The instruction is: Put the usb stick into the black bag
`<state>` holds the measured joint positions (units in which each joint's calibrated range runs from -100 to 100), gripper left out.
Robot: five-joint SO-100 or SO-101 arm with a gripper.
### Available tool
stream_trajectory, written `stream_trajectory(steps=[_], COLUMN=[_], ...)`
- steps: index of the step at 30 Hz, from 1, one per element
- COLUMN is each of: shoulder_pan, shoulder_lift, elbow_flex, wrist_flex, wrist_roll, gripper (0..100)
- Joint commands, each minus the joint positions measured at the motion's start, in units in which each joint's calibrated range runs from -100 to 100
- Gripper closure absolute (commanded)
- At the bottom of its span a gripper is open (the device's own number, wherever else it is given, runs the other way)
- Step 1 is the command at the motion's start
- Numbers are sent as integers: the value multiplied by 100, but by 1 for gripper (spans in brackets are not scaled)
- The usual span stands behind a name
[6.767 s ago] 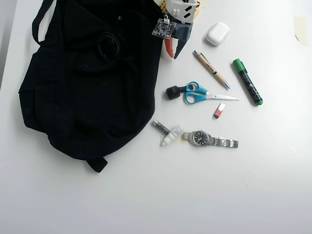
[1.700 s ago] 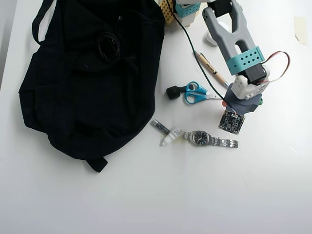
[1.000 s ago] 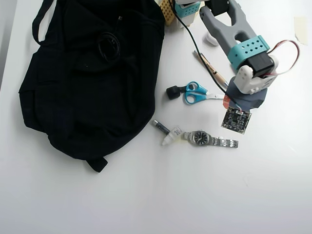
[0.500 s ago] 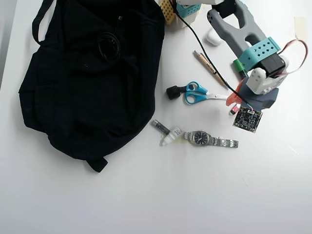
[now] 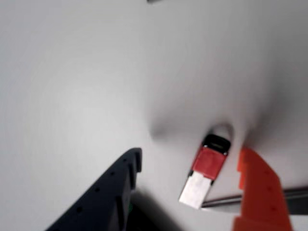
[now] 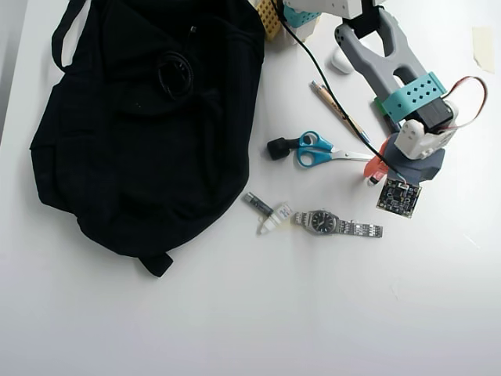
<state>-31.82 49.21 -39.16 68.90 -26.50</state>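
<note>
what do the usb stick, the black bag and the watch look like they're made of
The usb stick: likely plastic, with a matte red body, black tip and a flat pale, possibly metal, plug end. The black bag: woven fabric, judging by its soft folds, limp straps and dull, unreflective black. The watch: probably steel, given its silvery linked band and shiny case around a dark dial.

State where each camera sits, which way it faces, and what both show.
Wrist view: rides on the hand, looking down at the table; both fingers show, open around the usb stick.
Overhead view: fixed above, facing straight down; arm enters from the top, black bag left.
Shared: the usb stick and the hand.
</note>
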Motion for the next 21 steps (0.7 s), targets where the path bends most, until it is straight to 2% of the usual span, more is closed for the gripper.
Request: stream_trajectory(steps=[1,21], shoulder_pan=[-79,-124], shoulder_lift=[-16,-8], elbow_flex=[-73,-19], wrist_flex=[87,380], wrist_roll=[-14,-14], gripper=[74,74])
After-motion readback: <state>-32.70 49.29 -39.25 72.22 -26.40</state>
